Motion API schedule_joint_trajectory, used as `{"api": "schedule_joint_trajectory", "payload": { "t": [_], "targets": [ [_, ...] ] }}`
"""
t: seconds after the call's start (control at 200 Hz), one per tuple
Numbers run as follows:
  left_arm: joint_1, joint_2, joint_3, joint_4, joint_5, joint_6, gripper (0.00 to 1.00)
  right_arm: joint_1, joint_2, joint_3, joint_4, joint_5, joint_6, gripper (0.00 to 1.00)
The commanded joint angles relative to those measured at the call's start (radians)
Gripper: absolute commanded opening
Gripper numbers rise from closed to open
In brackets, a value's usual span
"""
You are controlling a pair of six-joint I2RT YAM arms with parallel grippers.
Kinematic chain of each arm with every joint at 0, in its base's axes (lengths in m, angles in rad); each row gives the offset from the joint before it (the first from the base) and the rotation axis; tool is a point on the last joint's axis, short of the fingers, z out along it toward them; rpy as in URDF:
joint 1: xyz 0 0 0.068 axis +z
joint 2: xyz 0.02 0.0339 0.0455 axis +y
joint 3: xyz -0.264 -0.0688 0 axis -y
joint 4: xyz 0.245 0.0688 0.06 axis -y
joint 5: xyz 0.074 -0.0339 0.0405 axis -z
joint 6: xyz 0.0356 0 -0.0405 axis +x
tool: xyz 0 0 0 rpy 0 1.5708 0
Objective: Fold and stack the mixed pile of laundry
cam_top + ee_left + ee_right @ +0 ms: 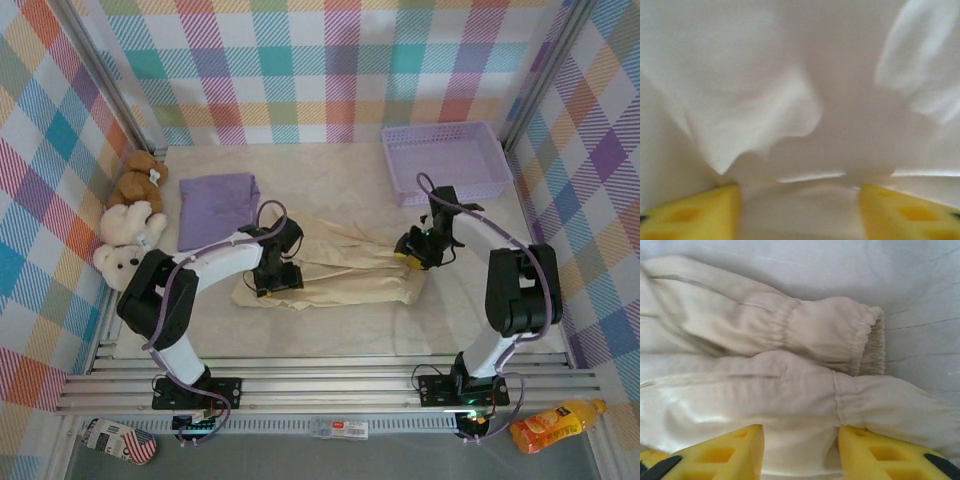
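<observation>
From above, you see the cream garment [350,275] stretched sideways across the middle of the tabletop [330,330], with one arm at each end. Your left gripper [278,278] sits on its left end and your right gripper [412,252] on its right end. This view does not let you read how wide either gripper is.

The wrist cameras show that. In the left wrist view, the left gripper [800,215] is wide, its yellow fingers [695,215] far apart at the bottom corners. Blurred pale folds of the cream garment [790,100] lie between and beyond them. In the right wrist view, the right gripper [800,450] is narrower but its fingers [725,455] still stand apart. The cream garment [765,390] runs through the gap without looking pinched. Here you also make out two legs or sleeves lying side by side, each ending in a gathered elastic cuff [872,340].

The top view also gives you the lavender shirt [217,208], lying folded and flat at the left rear, apart from the cream garment. Two teddy bears [135,178] sit against the left wall beside it. The lavender basket [445,160] is at the right rear.
</observation>
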Motion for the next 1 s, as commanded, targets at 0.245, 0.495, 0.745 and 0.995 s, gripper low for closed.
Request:
{"api": "schedule_joint_trajectory", "payload": {
  "t": [0.245, 0.495, 0.745, 0.995],
  "targets": [
    [0.121, 0.24, 0.483, -0.03, -0.058, 0.014, 0.84, 0.017, -0.032, 0.165, -0.058, -0.052, -0.03, 0.51],
    [0.122, 0.397, 0.566, -0.069, -0.103, -0.018, 0.78, 0.022, -0.023, 0.174, -0.045, -0.042, -0.008, 0.51],
    [0.123, 0.44, 0.577, -0.052, -0.111, -0.014, 0.45, 0.024, 0.024, 0.201, -0.056, -0.034, -0.004, 0.51],
    [0.124, 0.432, 0.739, -0.148, -0.146, 0.033, 0.04, 0.023, 0.048, 0.234, -0.071, -0.012, -0.01, 0.51]
  ]
}}
